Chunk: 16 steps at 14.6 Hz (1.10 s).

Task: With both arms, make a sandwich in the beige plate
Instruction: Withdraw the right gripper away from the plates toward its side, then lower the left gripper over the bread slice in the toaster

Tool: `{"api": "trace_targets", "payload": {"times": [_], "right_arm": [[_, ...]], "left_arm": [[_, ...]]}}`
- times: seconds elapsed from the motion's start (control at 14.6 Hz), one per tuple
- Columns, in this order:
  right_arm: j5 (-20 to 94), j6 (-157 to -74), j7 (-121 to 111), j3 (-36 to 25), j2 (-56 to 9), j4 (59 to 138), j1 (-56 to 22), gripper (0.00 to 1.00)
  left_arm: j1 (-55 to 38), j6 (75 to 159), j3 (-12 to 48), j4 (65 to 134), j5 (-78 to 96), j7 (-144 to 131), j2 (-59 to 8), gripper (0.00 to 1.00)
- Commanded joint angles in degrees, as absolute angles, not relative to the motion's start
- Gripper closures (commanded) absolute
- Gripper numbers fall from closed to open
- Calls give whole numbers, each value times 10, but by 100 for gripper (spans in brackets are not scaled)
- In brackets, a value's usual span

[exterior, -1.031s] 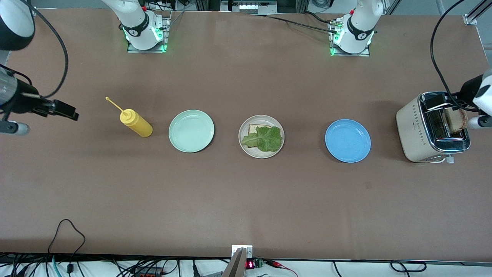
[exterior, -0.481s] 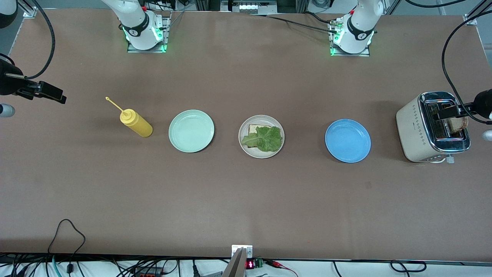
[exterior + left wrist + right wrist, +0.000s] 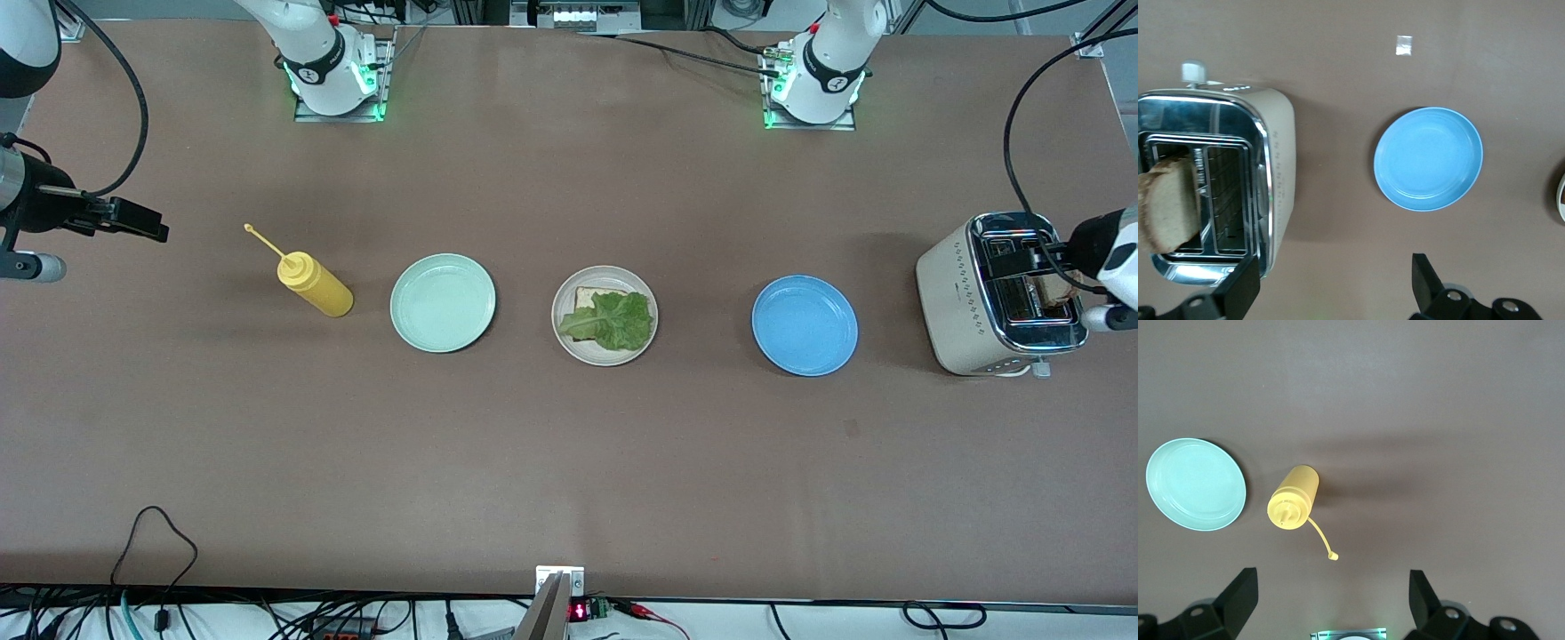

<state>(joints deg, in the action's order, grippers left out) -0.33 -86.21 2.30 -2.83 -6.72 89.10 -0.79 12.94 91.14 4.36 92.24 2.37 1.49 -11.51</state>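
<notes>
- the left gripper (image 3: 1335, 287) hangs over the toaster (image 3: 1000, 293) at the left arm's end of the counter (image 3: 569, 480); its jaws stand wide and released, with nothing between them.
- in the left wrist view a slice of toast (image 3: 1168, 213) stands on edge in one toaster slot, its rounded top poking above the chrome rim; the other slot looks empty.
- that slice is the likely next pick, judging by the task: light, stiff and dry, with a crust that should take a firm pinch, but a crumbly middle that may break if squeezed hard. the best hold is probably across its two flat faces near the exposed top, lifted straight up so it does not catch on the slot wires.
- the right gripper (image 3: 1331, 607) waits over bare counter at the right arm's end, high up and well to the side of the yellow squeeze bottle (image 3: 313, 283); its jaws are released too and carry nothing.
- the beige plate (image 3: 605, 316) sits mid-counter between the mint plate (image 3: 443, 302) and the blue plate (image 3: 805, 324), all three well apart.
- the sandwich is half built: one bread slice (image 3: 584, 298) lies flat in the beige plate with a lettuce leaf (image 3: 613, 320) spread on it.
- the leaf is soft, floppy and light, so the top slice should be set down gently and level, or it may push the leaf off.
</notes>
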Motion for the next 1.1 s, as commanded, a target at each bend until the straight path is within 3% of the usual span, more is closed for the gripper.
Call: {"api": "trace_targets", "payload": {"times": [0.0,0.69,1.03], "right_arm": [[-8,-860,18,-26,-66,889,-4,0],[-9,-861,25,-22,-66,889,-13,0],[-9,-861,25,-22,-66,889,-12,0]], "left_arm": [[115,896,43,903,29,19,-127,0],[127,892,36,901,21,26,-124,0],[205,903,35,899,19,96,-138,0]]}}
